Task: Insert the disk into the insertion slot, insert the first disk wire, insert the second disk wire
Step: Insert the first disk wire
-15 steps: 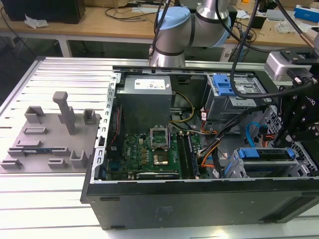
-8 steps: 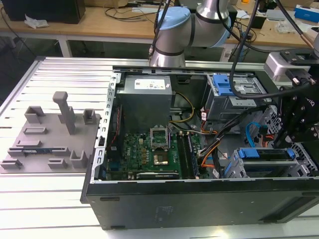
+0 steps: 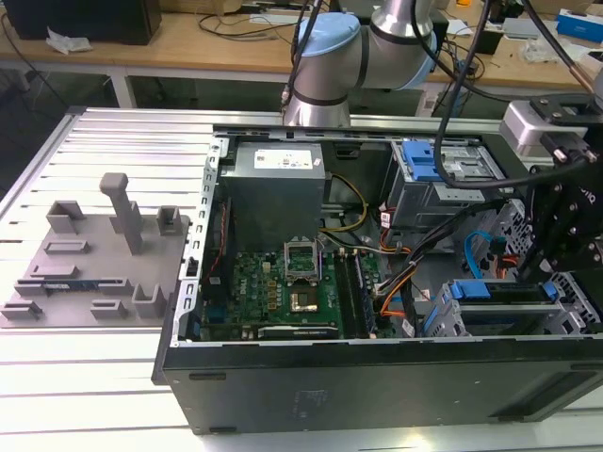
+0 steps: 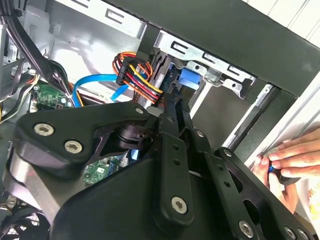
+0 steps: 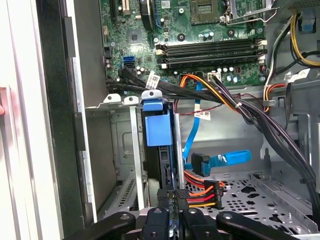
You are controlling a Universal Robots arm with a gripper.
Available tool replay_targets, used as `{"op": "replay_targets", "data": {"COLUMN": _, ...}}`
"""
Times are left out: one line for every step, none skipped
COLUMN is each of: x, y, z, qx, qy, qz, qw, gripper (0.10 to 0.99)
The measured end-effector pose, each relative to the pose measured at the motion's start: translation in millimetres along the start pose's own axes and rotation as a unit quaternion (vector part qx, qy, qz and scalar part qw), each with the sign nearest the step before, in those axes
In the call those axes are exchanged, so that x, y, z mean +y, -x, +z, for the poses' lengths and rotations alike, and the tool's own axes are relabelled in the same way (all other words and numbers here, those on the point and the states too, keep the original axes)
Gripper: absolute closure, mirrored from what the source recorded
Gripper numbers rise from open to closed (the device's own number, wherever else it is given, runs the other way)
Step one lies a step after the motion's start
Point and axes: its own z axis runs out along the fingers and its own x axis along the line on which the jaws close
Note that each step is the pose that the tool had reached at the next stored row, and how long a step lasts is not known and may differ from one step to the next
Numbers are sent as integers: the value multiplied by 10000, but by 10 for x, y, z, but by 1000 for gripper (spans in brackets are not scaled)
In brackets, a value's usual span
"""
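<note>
An open computer case [image 3: 377,377] lies on its side on a slotted metal table [image 3: 113,141], and the robot arm [image 3: 330,56] reaches over it from the far edge. On the table toward the exterior view's left sits a grey fixture plate [image 3: 94,254] with upright blocks. Inside the case are a grey power supply [image 3: 273,188] and, nearer the camera, the green motherboard [image 3: 273,292].

There are 2 drive cages toward the exterior view's right. The farther cage [image 3: 443,179] carries a blue latch. The nearer one holds the insertion slot [image 3: 443,315] [image 5: 122,142], a bay of grey perforated sheet metal.

The disk [image 3: 480,290] [image 5: 157,127] [image 4: 189,80] already stands edge-on inside this slot, its blue carrier tab at the bay's mouth.

The gripper [image 5: 173,195] [image 4: 172,100] is just behind the disk's rear edge. Its jaws are drawn nearly together on a small black power plug [image 5: 181,193], and a bundle of red, orange, yellow and black wires [image 5: 200,196] [image 4: 145,80] runs away from the plug. Whether the plug is seated in the disk cannot be told.

A flat blue data cable [image 5: 225,160] hangs above the perforated floor just beside the wires, its dark connector [image 5: 200,162] near the disk but not touching it.

In the second wrist view a person's hands hold a small dark object beyond the case.
</note>
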Motion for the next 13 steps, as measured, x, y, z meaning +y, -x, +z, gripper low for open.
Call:
{"op": "replay_targets", "data": {"x": 1, "y": 0, "z": 8, "qx": 1, "qy": 0, "qz": 0, "qw": 10000, "gripper": 914}}
{"op": "replay_targets", "data": {"x": 2, "y": 0, "z": 11, "qx": 1, "qy": 0, "qz": 1, "qw": 10000, "gripper": 914}}
{"op": "replay_targets", "data": {"x": 4, "y": 0, "z": 16, "qx": 0, "qy": 0, "qz": 2, "qw": 10000, "gripper": 914}}
{"op": "replay_targets", "data": {"x": 4, "y": 0, "z": 20, "qx": 0, "qy": 0, "qz": 2, "qw": 10000, "gripper": 914}}
{"op": "replay_targets", "data": {"x": 5, "y": 0, "z": 24, "qx": 0, "qy": 0, "qz": 3, "qw": 10000, "gripper": 914}}
{"op": "replay_targets", "data": {"x": 5, "y": 1, "z": 34, "qx": 0, "qy": 0, "qz": 4, "qw": 10000, "gripper": 914}}
{"op": "replay_targets", "data": {"x": 6, "y": 2, "z": 46, "qx": 0, "qy": 0, "qz": 4, "qw": 10000, "gripper": 914}}
{"op": "replay_targets", "data": {"x": 6, "y": 2, "z": 55, "qx": 0, "qy": 0, "qz": 4, "qw": 10000, "gripper": 914}}
{"op": "replay_targets", "data": {"x": 6, "y": 3, "z": 63, "qx": 1, "qy": 0, "qz": 4, "qw": 10000, "gripper": 914}}
{"op": "replay_targets", "data": {"x": 7, "y": 3, "z": 74, "qx": 1, "qy": 0, "qz": 4, "qw": 10000, "gripper": 914}}
{"op": "replay_targets", "data": {"x": 8, "y": 4, "z": 86, "qx": 1, "qy": 0, "qz": 4, "qw": 10000, "gripper": 914}}
{"op": "replay_targets", "data": {"x": 8, "y": 4, "z": 94, "qx": 0, "qy": 0, "qz": 4, "qw": 10000, "gripper": 914}}
{"op": "replay_targets", "data": {"x": 8, "y": 5, "z": 100, "qx": 1, "qy": 0, "qz": 4, "qw": 10000, "gripper": 914}}
